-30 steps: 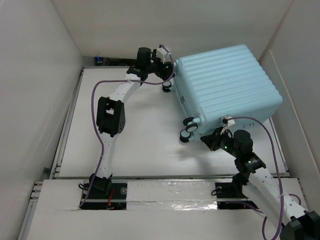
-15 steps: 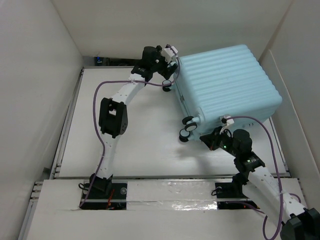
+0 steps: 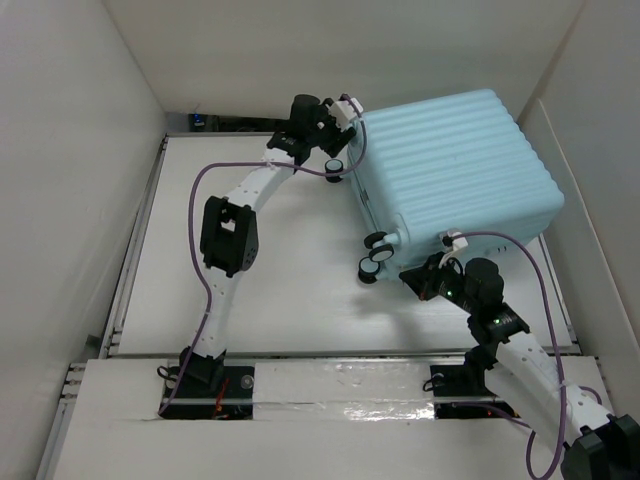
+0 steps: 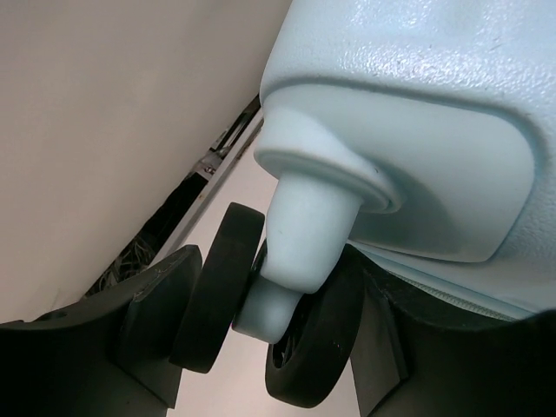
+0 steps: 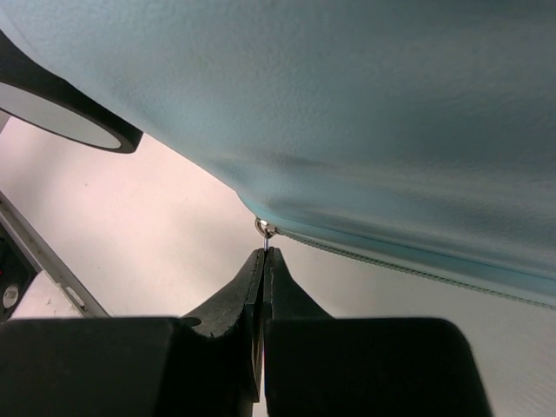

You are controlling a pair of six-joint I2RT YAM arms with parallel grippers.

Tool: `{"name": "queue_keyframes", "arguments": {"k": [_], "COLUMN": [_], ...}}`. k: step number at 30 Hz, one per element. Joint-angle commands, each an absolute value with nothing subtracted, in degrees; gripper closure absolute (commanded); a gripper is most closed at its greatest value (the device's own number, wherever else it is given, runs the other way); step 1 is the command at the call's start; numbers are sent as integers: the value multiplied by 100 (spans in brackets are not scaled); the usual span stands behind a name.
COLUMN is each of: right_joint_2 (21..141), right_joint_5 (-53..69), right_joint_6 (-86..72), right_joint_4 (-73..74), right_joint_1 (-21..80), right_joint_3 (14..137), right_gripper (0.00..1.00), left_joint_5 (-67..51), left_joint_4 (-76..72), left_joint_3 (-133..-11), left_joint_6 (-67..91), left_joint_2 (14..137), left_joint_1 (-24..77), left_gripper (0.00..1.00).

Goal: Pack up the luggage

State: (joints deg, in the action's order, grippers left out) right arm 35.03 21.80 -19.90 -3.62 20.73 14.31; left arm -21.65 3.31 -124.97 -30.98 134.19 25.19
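The left arm (image 3: 256, 184) and the right arm (image 3: 530, 372) are each built from white tubular links joined by boxy black joint housings (image 3: 228, 236) and mounted on a black base (image 3: 200, 372). A purple cable (image 3: 194, 200) runs in loose loops outside each arm to a small white connector block (image 3: 349, 106) at the wrist. The jaws are matte black, with flat inner faces.

Left gripper (image 4: 271, 304) straddles the spinner wheel (image 4: 215, 295) at the luggage (image 4: 417, 130) corner: twin black discs on a pale blue stem, pressed between both dark fingers (image 4: 152, 334).
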Motion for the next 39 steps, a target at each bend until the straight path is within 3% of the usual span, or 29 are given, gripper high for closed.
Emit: {"name": "queue_keyframes", "arguments": {"k": [1,5,9,15,18,26,29,32,35,36,39], "right_joint_2": [3586,3551,3586,4078,4166,4649,4816,4615,4806,4921,5570], "right_joint_5": [2189,2101,1672,1328,1318,1626,1687,1697,961,227,-1068], "right_joint_6": [-2039,-2048,-1969,-1820,-1784,-1740,-1714,-2169,-2829,-2978,-2892], "right_joint_4": [-211,-202,-185,-229,-290,-580,-650,-1646,-2859,-3135,-4128], "right_joint_1": [2127,2127,2127,2127,2057,1951,1951,2397,3539,4255,5192], "right_joint_3": [1608,1652,1941,2434,2610,2671,2812,2244,1627,1582,1643], "right_gripper": [100,100,100,100,100,100,100,100,100,100,100], "left_joint_5": [-2356,-2242,-1855,-2355,-1944,-1494,-961,-363,-779,-904,-1125], "left_joint_4": [-281,-194,-717,-2991,-3619,-4763,-4685,-4062,-4262,-4454,-4561], "left_joint_3": [-12946,-12797,-11824,-9074,-8000,-4977,-4203,-3877,-3578,-3534,-3568], "left_joint_6": [-3261,-3270,-2929,-1276,-880,297,264,123,649,816,1124], "left_joint_2": [13157,13131,12824,11428,10698,8580,7877,7445,7312,7339,7514], "left_joint_1": [2830,2830,2752,2321,2391,2654,3206,3795,4052,4165,4526], "left_gripper": [98,100,100,100,100,100,100,100,100,100,100]}}
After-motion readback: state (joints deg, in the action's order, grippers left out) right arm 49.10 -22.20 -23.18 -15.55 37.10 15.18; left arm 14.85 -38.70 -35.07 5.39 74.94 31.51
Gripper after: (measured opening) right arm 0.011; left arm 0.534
